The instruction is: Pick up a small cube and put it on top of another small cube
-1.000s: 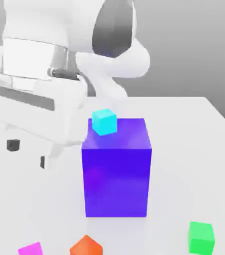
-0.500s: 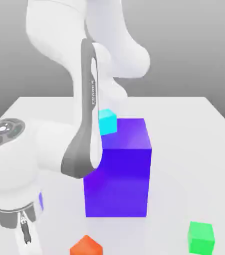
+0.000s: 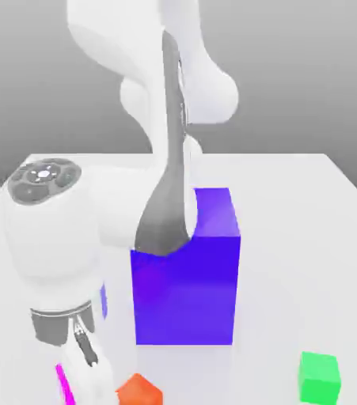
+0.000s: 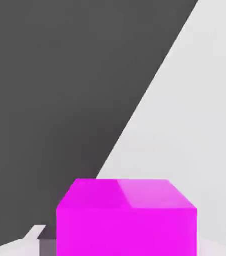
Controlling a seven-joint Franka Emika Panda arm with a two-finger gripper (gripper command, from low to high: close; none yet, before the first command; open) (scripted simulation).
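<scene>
desk: i see a plain white desk [image 3: 308,206] against a flat grey backdrop; in the hand view the white surface meets dark grey along a slanted edge.
big block: a purple-blue block [image 3: 189,285] stands upright mid-desk; the arm's grey-sided link crosses in front of its upper corner on the exterior view's left.
green cube: small green cube [image 3: 319,377] sits alone near the front, on the exterior view's right, well apart from the block.
orange cube: orange small cube [image 3: 139,391] lies at the bottom edge, cut off by the frame, just beside the arm's lower end.
small cube: the small magenta cube [image 4: 126,217] fills the near part of the hand view; from outside i see a thin magenta sliver [image 3: 62,384] behind the wrist, up off the desk at that view's front left.
end effector: low over that corner, its fingers run off the frame, so i cannot tell whether they are parted or closed on the small cube.
</scene>
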